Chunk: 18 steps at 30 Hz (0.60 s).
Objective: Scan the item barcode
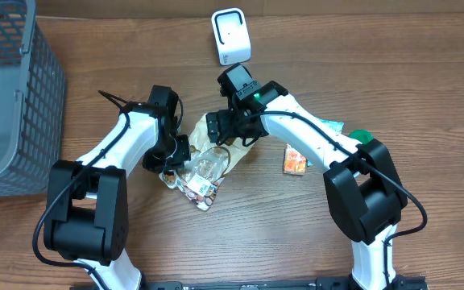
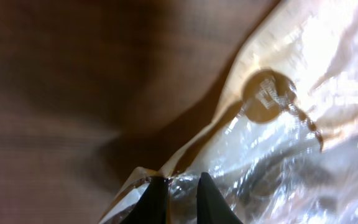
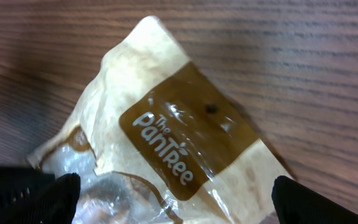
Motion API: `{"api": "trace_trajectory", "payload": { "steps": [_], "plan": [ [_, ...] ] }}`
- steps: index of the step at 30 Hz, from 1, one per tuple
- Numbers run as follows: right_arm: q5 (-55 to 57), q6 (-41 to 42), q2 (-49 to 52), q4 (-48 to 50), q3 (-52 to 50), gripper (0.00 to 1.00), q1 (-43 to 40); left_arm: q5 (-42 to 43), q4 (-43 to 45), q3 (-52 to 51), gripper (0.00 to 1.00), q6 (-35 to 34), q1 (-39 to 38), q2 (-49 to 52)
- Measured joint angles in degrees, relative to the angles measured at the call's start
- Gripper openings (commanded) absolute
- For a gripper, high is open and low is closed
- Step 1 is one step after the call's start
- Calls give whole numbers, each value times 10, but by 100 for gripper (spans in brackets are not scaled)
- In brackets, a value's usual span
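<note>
The snack bag [image 1: 204,173] lay mid-table, w/ the left gripper [image 2: 176,182] nipped narrow on its clear plastic edge at the bag's left side. The right gripper [image 1: 232,129] hung over the bag's far end, jaws spread wide & holding nothing. A white scanner [image 1: 230,36] stood at the far edge, a gray basket [image 1: 14,97] far left, a small orange packet [image 1: 294,159] to the right.

the snack bag [image 1: 206,167] is hemmed by the left arm [image 1: 127,138] and right arm [image 1: 306,129], with the scanner [image 1: 230,36] behind and an orange box [image 1: 295,159] rightward; bare table [image 1: 256,234] on the near side lies open.
</note>
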Motion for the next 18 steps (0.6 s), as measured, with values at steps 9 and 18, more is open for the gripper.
{"api": "trace_trajectory", "payload": {
  "steps": [9,18],
  "plan": [
    [5,0,0,-50,0,100,0,-3,-35,31,12,0,1,0],
    [5,0,0,-52,0,100,0,-2,-243,203,57,5,13,2]
  ]
}}
